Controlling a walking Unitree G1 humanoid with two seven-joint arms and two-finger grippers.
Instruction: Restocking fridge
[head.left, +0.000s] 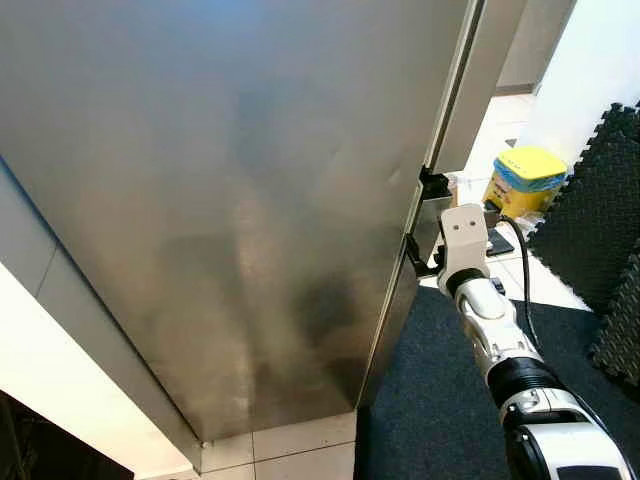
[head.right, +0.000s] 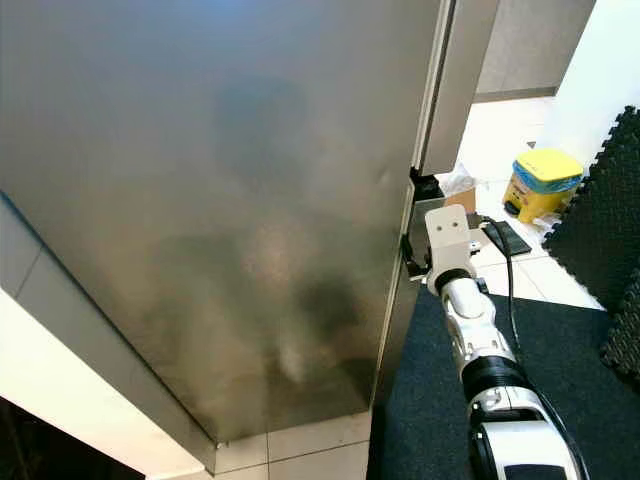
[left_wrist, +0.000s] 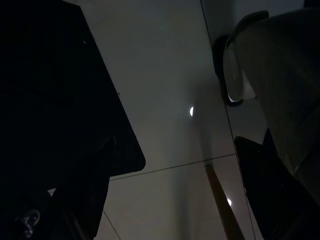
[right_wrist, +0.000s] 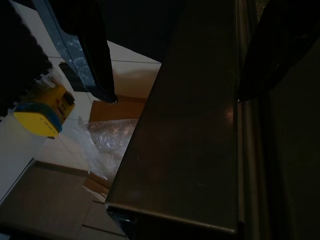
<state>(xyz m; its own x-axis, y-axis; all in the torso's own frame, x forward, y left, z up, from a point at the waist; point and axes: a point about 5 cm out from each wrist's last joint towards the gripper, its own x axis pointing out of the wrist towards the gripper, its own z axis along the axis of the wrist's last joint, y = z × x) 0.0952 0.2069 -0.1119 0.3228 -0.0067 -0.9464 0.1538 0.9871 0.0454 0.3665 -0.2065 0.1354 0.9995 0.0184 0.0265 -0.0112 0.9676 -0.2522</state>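
The fridge's stainless steel door (head.left: 230, 200) is close in front of me, with its free edge on the right. My right arm reaches forward to that edge at mid height. There my right gripper (head.left: 425, 225) stands open, straddling the door's edge (right_wrist: 190, 125). One black finger (right_wrist: 90, 60) is clear of the door on the outer side, and the other finger (right_wrist: 275, 55) lies along the door's face side. My left gripper (left_wrist: 190, 150) hangs idle over pale floor tiles in a dark view, with a gap between its fingers.
A yellow bin with a blue band (head.left: 527, 178) stands on the tiles beyond the door. An open cardboard box with clear plastic (right_wrist: 112, 135) is beside it. Black foam mats (head.left: 590, 230) lean at the right. A dark mat (head.left: 440, 400) lies under my right arm. A white panel (head.left: 70, 400) is at the lower left.
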